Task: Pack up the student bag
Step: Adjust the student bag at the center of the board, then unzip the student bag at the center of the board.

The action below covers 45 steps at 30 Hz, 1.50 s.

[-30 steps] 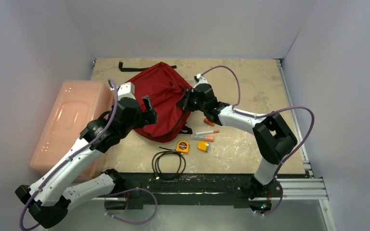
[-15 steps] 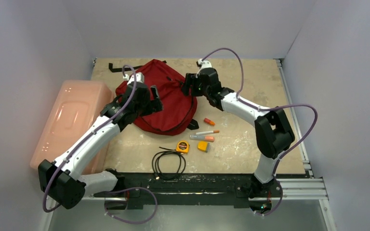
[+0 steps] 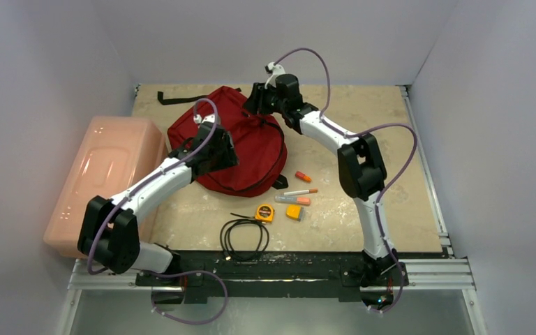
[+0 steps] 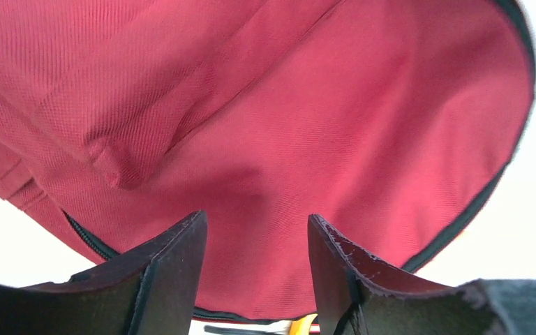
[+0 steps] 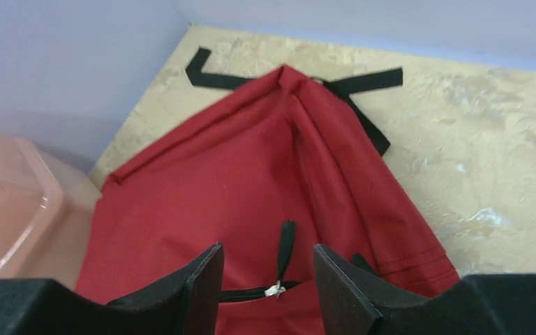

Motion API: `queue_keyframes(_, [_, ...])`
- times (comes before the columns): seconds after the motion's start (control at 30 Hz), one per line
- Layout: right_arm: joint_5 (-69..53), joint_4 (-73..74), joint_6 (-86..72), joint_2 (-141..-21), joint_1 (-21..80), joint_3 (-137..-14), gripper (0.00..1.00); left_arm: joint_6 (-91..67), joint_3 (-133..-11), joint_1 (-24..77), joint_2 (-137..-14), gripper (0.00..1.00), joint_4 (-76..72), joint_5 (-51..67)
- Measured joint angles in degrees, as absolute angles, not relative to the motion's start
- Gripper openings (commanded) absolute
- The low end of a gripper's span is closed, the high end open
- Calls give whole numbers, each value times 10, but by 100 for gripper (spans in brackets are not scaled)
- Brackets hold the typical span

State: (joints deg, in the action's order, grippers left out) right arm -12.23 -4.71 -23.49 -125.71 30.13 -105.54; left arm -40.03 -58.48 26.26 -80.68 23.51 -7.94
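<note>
1. On the tabletop [image 3: 321, 230], toward its far left part, the bag [image 3: 251, 150] lies flat. Its black strap ends reach toward the back wall, and a pink plastic box [image 3: 105, 178] sits just beside it on the left.
2. Nothing appears to be packed yet. No view shows a gaping opening. From the right wrist, the zipper pull [image 5: 277, 287] sits on a black zip line that looks closed, though the fingers hide part of that line.
3. Loose things lie on the bare surface nearer the arm bases, all outside the bag:
   - a tape measure [image 3: 264, 212]
   - a coil of black cable [image 3: 244, 237]
   - two markers [image 3: 293, 200]
   - a small orange piece [image 3: 303, 176]
   - a yellow-orange block [image 3: 294, 213]
4. The left end effector [image 4: 257, 230] hangs over the near left part of the bag. Its jaws are partway apart, and only red cloth shows beyond the gap, with nothing pinched between them.
5. The right end effector [image 5: 269, 258] is at the far end of the bag. Its jaws are also partway apart and empty, and the zipper pull lines up with the gap, just beyond it.
6. By my reading, the task is at its very start, with both arms placed to work on the zip. What remains is to take hold of the pull, draw the zip open, keep the mouth spread and carry each loose thing inside. Closing the bag probably comes last.
</note>
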Motion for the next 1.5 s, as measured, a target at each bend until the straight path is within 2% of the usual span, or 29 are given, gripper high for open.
queue_keyframes(0.23, [-170, -34, -224, -1325, 302, -1080, 46, -414, -510, 263, -805, 50, 208, -76])
queue_keyframes(0.5, [-197, -29, -209, -1332, 302, -1091, 21, -425, -483, 263, -804, 48, 173, -75])
queue_keyframes(0.7, [-202, -25, -196, -1332, 306, -1090, 19, -427, -475, 262, -804, 48, 163, -75])
queue_keyframes(0.8, [-201, -25, -192, -1332, 310, -1087, 0, -427, -473, 262, -804, 50, 159, -73])
queue_keyframes(1.03, [-185, -41, -186, -1319, 320, -1051, 0, -458, -495, 211, -793, 61, 184, 25])
queue_keyframes(1.17, [-189, -64, -186, -1303, 319, -1032, 0, -485, -570, 153, -785, 58, 224, 75])
queue_keyframes(1.3, [-211, -141, -182, -1257, 318, -957, 0, -503, -653, 112, -794, 58, 217, 121])
queue_keyframes(1.5, [-267, -277, -143, -1214, 319, -864, 0, -567, -745, 94, -881, 53, 183, 182])
